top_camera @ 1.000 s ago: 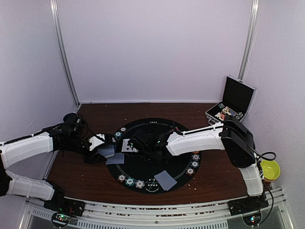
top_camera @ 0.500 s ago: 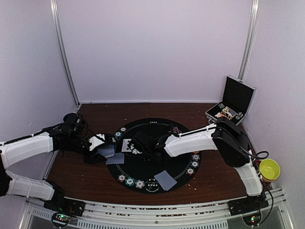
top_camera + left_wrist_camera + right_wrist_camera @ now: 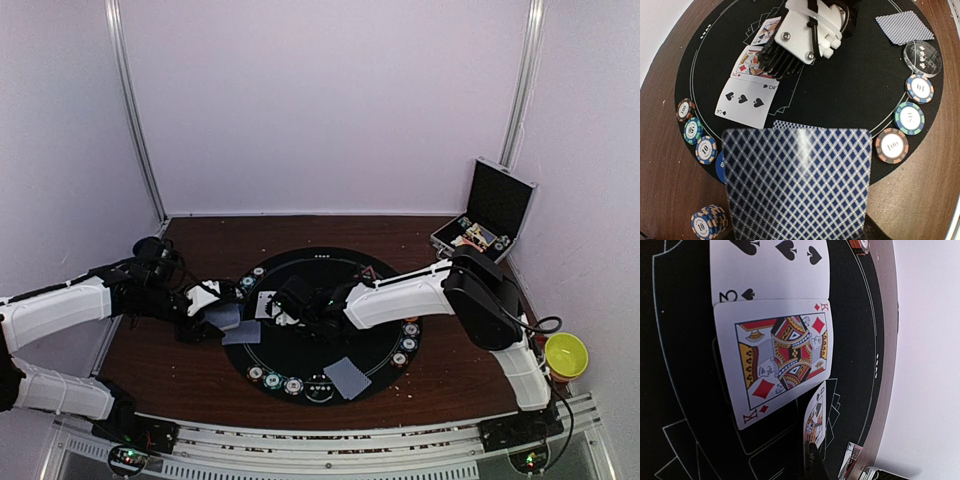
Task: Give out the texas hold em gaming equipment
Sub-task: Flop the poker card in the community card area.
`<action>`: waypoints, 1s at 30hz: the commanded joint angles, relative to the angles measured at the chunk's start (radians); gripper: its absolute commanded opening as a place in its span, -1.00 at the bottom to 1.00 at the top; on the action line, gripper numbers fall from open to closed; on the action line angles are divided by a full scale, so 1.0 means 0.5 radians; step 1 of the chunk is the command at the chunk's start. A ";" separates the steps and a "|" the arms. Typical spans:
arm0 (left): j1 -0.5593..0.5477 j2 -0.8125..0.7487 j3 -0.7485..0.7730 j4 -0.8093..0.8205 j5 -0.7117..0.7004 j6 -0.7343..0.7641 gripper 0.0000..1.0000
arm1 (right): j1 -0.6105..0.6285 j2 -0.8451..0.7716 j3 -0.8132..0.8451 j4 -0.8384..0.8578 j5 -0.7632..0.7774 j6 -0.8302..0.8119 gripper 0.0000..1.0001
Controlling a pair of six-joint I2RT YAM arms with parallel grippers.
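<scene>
R gripper point(image 3: 284, 304) was clamped shut, apparently pinching a face card point(image 3: 816, 416) on edge, low over the black mat point(image 3: 850, 85), just beside the K of diamonds point(image 3: 782, 357) & 3 of spades point(image 3: 746, 101). L gripper point(image 3: 214, 318), jaws part-closed, held a blue-backed stack point(image 3: 797, 180) at the mat's left rim. Risk: if released tilted, the card could land across the K, or the fingers could drag the laid cards askew.

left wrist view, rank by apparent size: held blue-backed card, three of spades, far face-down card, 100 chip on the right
1. held blue-backed card, nearness to camera inflates it
2. three of spades
3. far face-down card
4. 100 chip
</scene>
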 commanded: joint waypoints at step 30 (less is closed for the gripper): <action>-0.005 -0.027 -0.006 0.067 0.033 0.006 0.07 | 0.129 -0.137 0.052 -0.302 -0.065 0.090 -0.12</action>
